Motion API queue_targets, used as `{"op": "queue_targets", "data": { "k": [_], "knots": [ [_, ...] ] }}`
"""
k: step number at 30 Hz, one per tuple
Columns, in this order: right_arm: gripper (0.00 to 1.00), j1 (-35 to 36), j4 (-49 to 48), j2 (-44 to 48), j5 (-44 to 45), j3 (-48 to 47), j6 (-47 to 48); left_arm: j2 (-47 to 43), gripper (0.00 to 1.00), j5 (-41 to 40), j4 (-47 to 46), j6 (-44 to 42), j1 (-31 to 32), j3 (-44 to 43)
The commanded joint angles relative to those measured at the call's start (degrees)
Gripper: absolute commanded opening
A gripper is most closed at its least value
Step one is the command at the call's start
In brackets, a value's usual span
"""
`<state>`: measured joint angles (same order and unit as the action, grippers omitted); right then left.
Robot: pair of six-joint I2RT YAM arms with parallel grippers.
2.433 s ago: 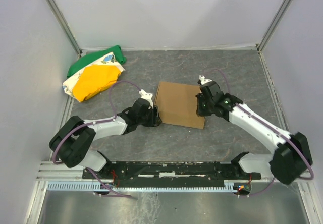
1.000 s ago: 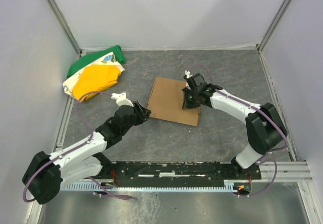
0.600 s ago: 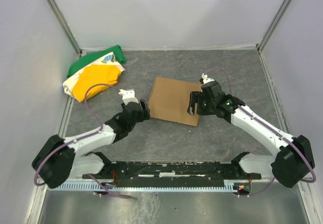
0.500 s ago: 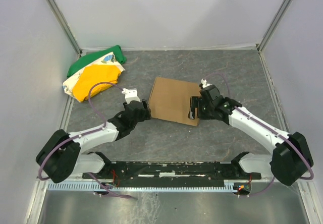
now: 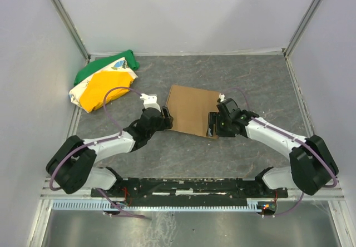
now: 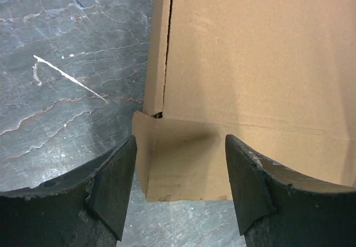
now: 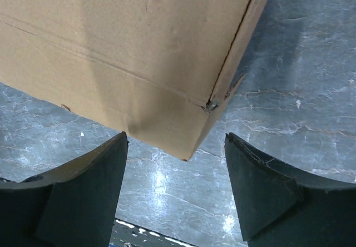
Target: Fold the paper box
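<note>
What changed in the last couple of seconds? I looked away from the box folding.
The paper box slid slightly left and farther back. The left gripper drew back, then returned to the box's near left corner. The right gripper moved from the box's right edge to its near right corner. Both sets of jaws now stand open, straddling those corners. The cloth bundle stayed put.

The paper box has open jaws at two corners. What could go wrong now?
1. The left jaws stand open at the paper box's near-left corner flap; closing there might crease or bend it.
2. The near-right corner seam already gapes slightly between the open right jaws; a pinch could tear it wider.
3. Nothing pins the box, so an uneven push may slide or twist it on the table.
</note>
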<state>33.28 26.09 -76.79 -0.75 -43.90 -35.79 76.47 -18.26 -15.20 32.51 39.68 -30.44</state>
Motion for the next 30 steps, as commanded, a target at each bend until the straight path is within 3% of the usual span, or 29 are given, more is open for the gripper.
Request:
{"op": "queue_targets", "data": {
  "k": [1,7,19,30],
  "knots": [
    [0.78,0.15,-3.93,-1.72,-1.71,-1.63,-0.34,2.73,0.72,2.48,-2.68,-2.56,-0.71,-2.79],
    [0.77,0.12,-4.94,-2.42,-2.54,-1.28,-0.75,3.64,0.69,5.16,0.62,-1.90,-0.82,-4.02],
    [0.75,0.12,-2.86,1.96,-4.37,-1.75,-0.88,-4.03,0.66,13.72,6.16,3.08,-0.83,-4.11],
    [0.75,0.12,1.32,6.16,-3.58,-3.98,-0.28,-6.59,0.66,14.30,11.33,3.35,-0.83,-6.23]
  ]
}}
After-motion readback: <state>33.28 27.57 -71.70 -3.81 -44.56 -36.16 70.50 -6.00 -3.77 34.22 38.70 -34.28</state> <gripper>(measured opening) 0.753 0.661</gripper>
